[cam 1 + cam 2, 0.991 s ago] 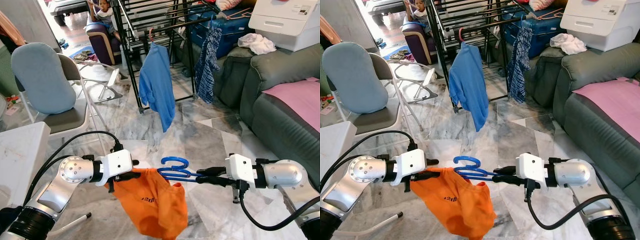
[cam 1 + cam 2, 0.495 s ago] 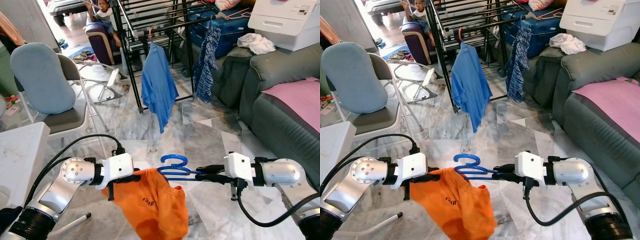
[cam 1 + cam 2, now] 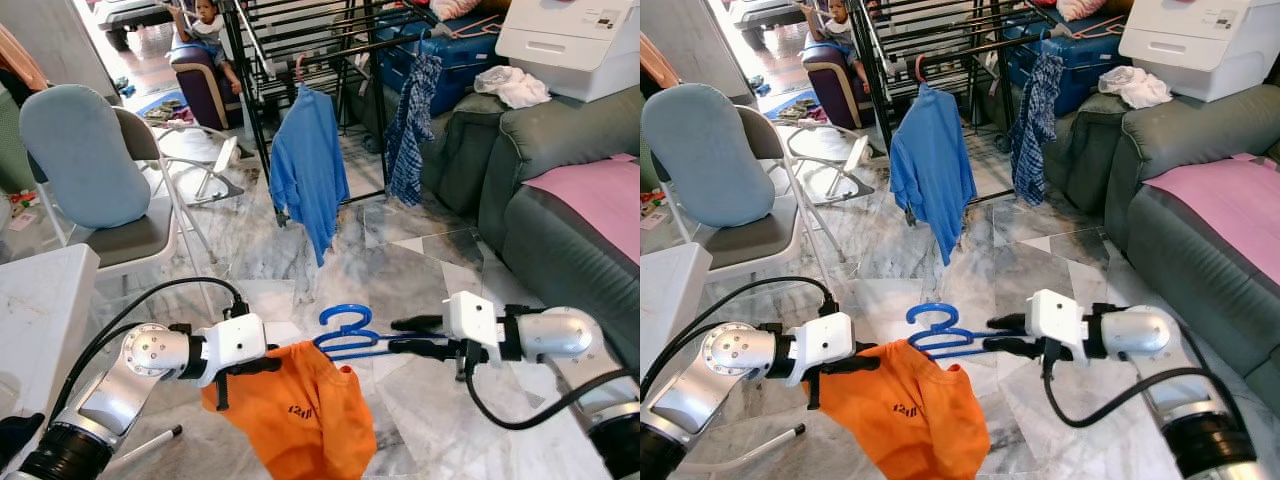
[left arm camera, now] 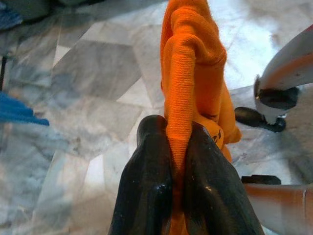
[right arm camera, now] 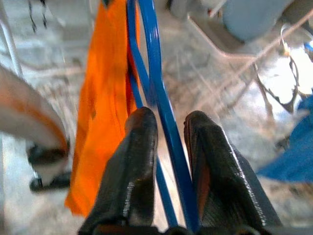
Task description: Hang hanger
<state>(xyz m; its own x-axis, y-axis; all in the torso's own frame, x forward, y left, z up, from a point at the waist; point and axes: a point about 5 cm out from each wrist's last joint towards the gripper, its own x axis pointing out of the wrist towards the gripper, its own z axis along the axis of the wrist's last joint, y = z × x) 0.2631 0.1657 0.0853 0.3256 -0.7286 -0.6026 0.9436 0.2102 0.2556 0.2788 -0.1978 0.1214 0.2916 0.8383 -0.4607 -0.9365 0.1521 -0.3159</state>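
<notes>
I see a grey marble floor (image 3: 420, 250) lit by daylight, a folding chair (image 3: 95, 165) with a pale blue cushion on my left, a black drying rack (image 3: 300, 60) ahead with a blue shirt (image 3: 308, 165), and a grey sofa (image 3: 560, 180) at right

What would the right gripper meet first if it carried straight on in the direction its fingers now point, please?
Probably the orange shirt: the right gripper points along the blue hanger between its open fingers, toward the shirt and, beyond it, the left gripper. Depth is uncertain.
</notes>
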